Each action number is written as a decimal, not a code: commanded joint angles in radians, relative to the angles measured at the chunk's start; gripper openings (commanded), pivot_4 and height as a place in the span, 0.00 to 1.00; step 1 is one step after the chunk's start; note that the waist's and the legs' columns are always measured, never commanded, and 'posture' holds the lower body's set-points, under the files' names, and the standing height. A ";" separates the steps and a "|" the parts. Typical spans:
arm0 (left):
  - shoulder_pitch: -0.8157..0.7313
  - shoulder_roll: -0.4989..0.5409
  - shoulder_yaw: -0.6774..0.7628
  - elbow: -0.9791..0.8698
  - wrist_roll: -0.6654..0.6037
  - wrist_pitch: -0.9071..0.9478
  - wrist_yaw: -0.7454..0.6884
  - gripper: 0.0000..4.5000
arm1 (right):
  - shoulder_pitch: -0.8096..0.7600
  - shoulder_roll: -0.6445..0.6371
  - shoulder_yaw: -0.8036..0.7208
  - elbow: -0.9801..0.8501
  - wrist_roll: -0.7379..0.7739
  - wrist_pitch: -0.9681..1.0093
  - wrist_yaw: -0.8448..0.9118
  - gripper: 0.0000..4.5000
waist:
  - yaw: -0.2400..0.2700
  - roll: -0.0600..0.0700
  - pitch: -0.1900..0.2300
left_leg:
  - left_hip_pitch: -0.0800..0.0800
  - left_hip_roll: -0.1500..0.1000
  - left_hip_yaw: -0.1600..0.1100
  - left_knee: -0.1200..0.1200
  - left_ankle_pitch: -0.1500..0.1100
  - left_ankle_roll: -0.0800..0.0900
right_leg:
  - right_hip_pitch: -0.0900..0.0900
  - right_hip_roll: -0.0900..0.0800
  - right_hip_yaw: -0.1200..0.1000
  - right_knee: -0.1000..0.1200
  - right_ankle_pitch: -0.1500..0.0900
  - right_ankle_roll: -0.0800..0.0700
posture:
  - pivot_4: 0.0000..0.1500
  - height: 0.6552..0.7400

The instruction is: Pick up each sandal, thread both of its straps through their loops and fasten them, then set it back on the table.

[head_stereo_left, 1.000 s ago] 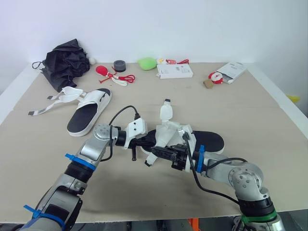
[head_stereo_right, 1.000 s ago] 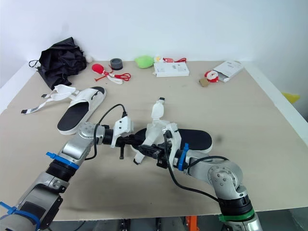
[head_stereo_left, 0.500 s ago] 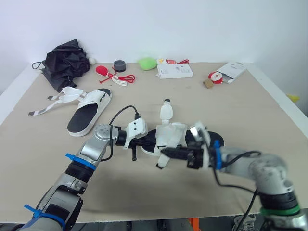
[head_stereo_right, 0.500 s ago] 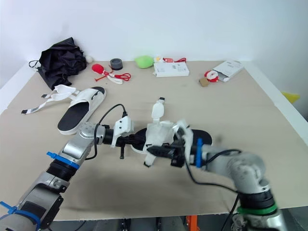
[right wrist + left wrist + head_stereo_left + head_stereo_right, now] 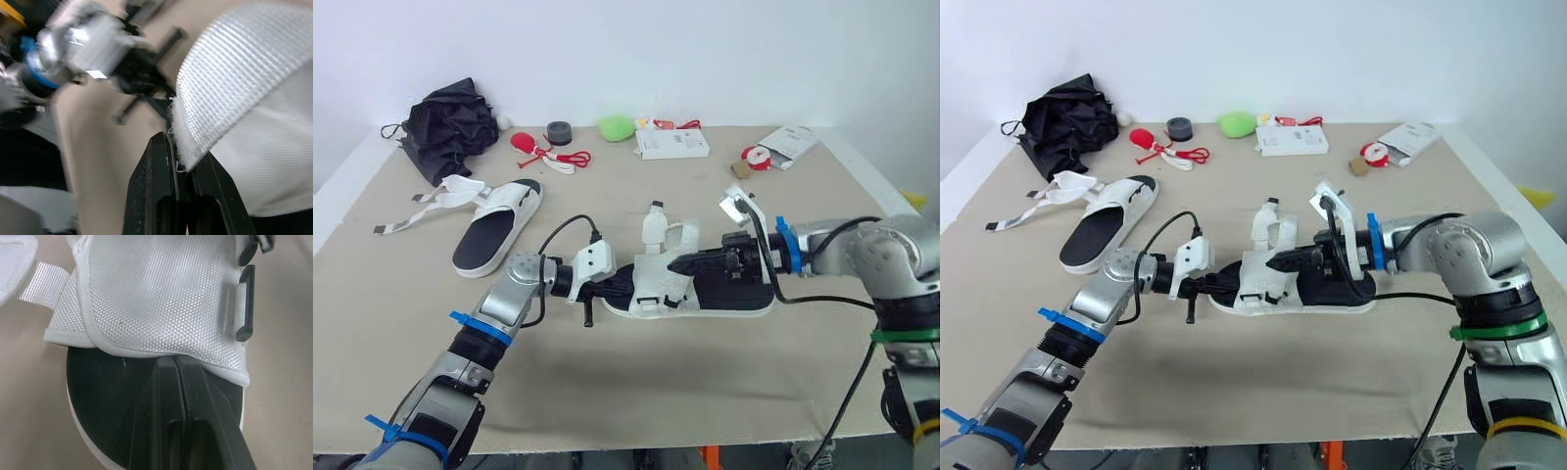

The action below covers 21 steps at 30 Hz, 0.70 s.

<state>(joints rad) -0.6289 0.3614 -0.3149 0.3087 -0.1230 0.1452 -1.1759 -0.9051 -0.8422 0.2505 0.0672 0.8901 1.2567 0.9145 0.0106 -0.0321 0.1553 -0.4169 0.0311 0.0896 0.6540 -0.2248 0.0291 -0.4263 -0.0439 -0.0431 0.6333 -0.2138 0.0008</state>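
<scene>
A black-soled sandal (image 5: pixel 729 294) with white straps lies mid-table, sole down. My left gripper (image 5: pixel 621 284) is shut on its toe end, the fingertips (image 5: pixel 166 369) tucked under the edge of the white mesh upper (image 5: pixel 156 293). From the right, my right gripper (image 5: pixel 675 264) reaches over the sole and is shut on a white webbing strap (image 5: pixel 234 78) at the upper. Another strap (image 5: pixel 653 225) sticks up behind it. The second sandal (image 5: pixel 494 230) lies at the left with its straps (image 5: pixel 435 201) spread loose.
Along the far edge are a black bundle (image 5: pixel 445 122), a red item with cord (image 5: pixel 543 149), a grey roll (image 5: pixel 557 132), a green object (image 5: pixel 616 126), a white box (image 5: pixel 674 145) and a white packet (image 5: pixel 788 145). The table's front edge (image 5: pixel 636 448) is close.
My right arm has swung from the near side of the sandal to its right, carrying the strap across. The sandal still lies flat. The left gripper kept its hold.
</scene>
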 commanded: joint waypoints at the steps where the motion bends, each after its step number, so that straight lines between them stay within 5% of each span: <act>1: 0.048 0.009 -0.049 0.037 0.051 0.033 0.013 0.00 | -0.085 0.010 0.062 0.103 -0.110 -0.053 0.102 0.01 | 0.000 0.000 0.000 | -0.001 0.000 0.000 0.000 0.000 0.000 | 0.000 0.000 0.000 0.000 0.000 0.000 | 1.00 1.00; 15: 0.100 0.033 -0.041 -0.028 0.041 0.076 0.038 0.00 | -0.127 -0.011 0.195 0.140 -0.274 -0.038 0.378 0.01 | 0.000 0.001 -0.001 | -0.004 -0.001 0.001 0.001 -0.002 0.003 | -0.004 -0.001 0.000 0.000 0.003 -0.005 | 1.00 1.00; 21: 0.106 0.028 -0.046 -0.034 0.040 0.081 0.042 0.00 | -0.211 0.025 0.130 0.197 -0.251 0.027 0.429 0.01 | -0.001 0.002 -0.001 | -0.005 -0.001 0.001 0.001 -0.003 0.003 | -0.005 -0.001 0.000 0.000 0.003 -0.006 | 1.00 1.00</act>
<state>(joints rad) -0.5705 0.3697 -0.3112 0.2196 -0.1289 0.1744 -1.1343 -1.0720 -0.8211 0.4271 0.2666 0.6078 1.2569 1.3040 0.0099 -0.0298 0.1541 -0.4217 0.0301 0.0905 0.6549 -0.2274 0.0318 -0.4313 -0.0451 -0.0427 0.6334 -0.2105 -0.0056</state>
